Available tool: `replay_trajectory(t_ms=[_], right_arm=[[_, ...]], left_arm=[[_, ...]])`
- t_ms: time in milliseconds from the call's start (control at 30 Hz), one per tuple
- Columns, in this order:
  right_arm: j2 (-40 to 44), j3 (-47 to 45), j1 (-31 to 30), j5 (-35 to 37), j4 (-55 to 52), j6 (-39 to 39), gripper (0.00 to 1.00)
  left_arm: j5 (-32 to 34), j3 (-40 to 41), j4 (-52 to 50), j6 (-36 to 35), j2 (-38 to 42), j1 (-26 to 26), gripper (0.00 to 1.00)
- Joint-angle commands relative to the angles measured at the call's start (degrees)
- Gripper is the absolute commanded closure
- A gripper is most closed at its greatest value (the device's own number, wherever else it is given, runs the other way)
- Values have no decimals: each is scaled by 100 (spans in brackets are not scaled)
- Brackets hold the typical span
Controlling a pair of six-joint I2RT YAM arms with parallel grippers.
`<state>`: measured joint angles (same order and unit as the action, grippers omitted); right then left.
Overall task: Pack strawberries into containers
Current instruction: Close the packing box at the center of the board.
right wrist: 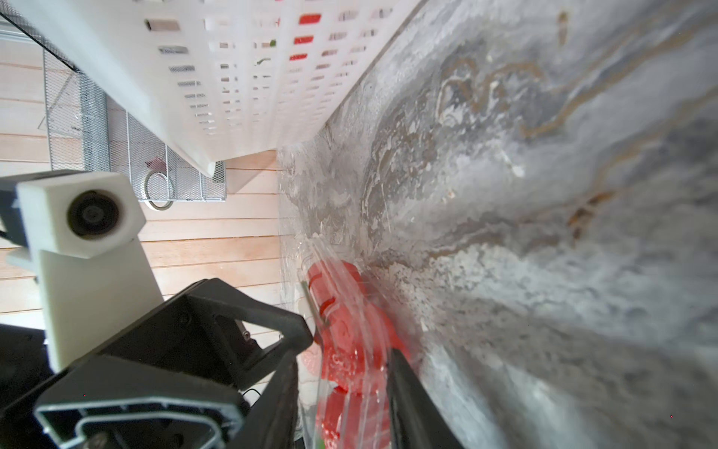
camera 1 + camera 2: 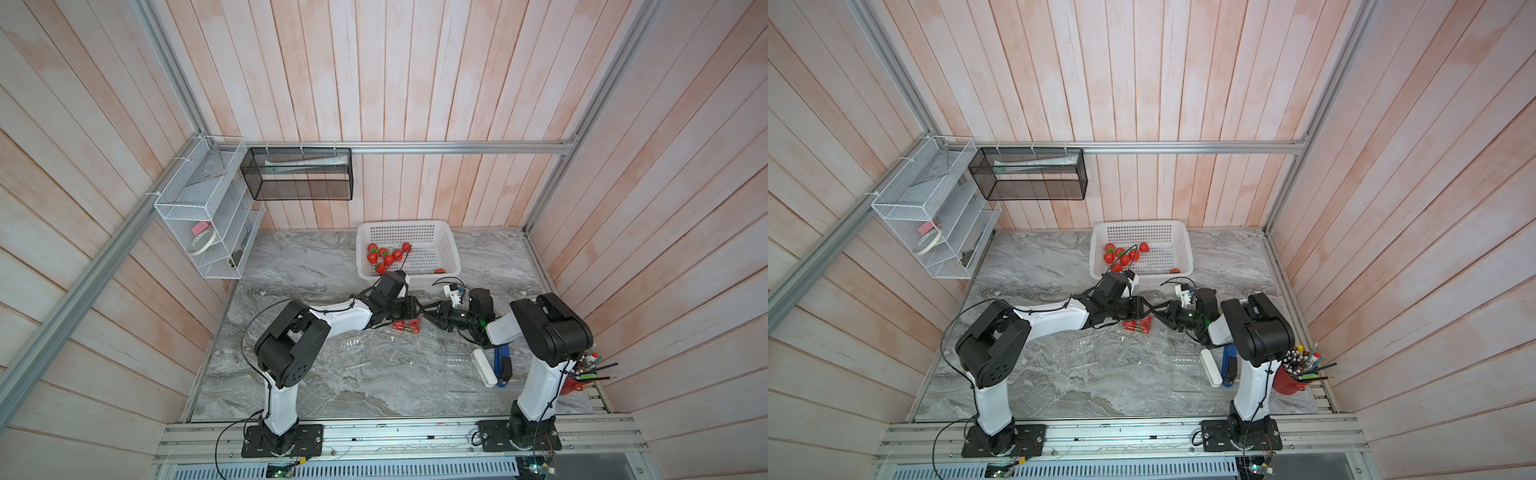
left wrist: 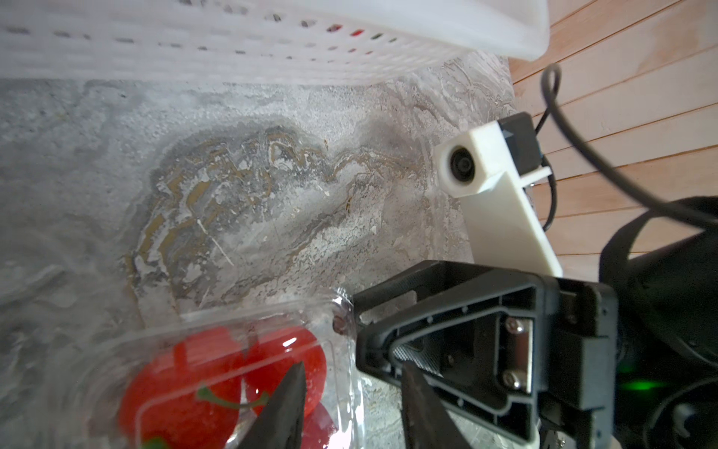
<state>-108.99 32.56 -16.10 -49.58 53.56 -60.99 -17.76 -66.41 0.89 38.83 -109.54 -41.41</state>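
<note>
A clear container (image 2: 406, 327) (image 3: 241, 369) (image 1: 349, 350) holding strawberries sits mid-table, with both arms meeting over it. My right gripper (image 2: 430, 319) (image 1: 345, 392) is turned sideways, and its two fingers press the clear plastic from both sides. My left gripper (image 2: 420, 312) (image 3: 355, 412) is only partly open. One of its fingers lies over the lid, the other beyond the container's edge next to the right gripper. Two empty containers (image 2: 351, 344) (image 2: 457, 360) lie nearer the front. Several loose strawberries (image 2: 386, 257) lie in the white basket (image 2: 451, 249).
A white oblong object (image 2: 484, 368) and a blue tool (image 2: 503, 365) lie beside the right arm. A red pencil cup (image 2: 1289, 380) stands at the front right. White (image 2: 199, 208) and black (image 2: 299, 174) wire racks hang on the back-left walls.
</note>
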Motion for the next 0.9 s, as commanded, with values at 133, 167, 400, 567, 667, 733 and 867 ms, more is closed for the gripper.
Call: replay_trajectory(t_ms=[133, 167, 400, 567, 667, 733, 867], right_arm=[[-192, 261, -124, 1, -109, 109, 77], [-208, 269, -127, 0, -126, 114, 78], [-171, 219, -130, 44, -184, 167, 86], [-166, 201, -130, 42, -144, 159, 88], [-137, 132, -130, 50, -40, 90, 65], [-9, 45, -129, 79, -104, 107, 54], [435, -106, -137, 171, -715, 397, 48]], left_arm=[[-44, 155, -53, 40, -217, -16, 57], [-50, 146, -44, 33, -218, -24, 57], [-58, 151, -45, 28, -237, -14, 57], [-44, 167, -47, 19, -217, -12, 57], [-36, 178, -36, 20, -192, -12, 57], [-27, 208, -20, 19, -169, -7, 57], [-24, 250, 12, 19, -121, -8, 57]])
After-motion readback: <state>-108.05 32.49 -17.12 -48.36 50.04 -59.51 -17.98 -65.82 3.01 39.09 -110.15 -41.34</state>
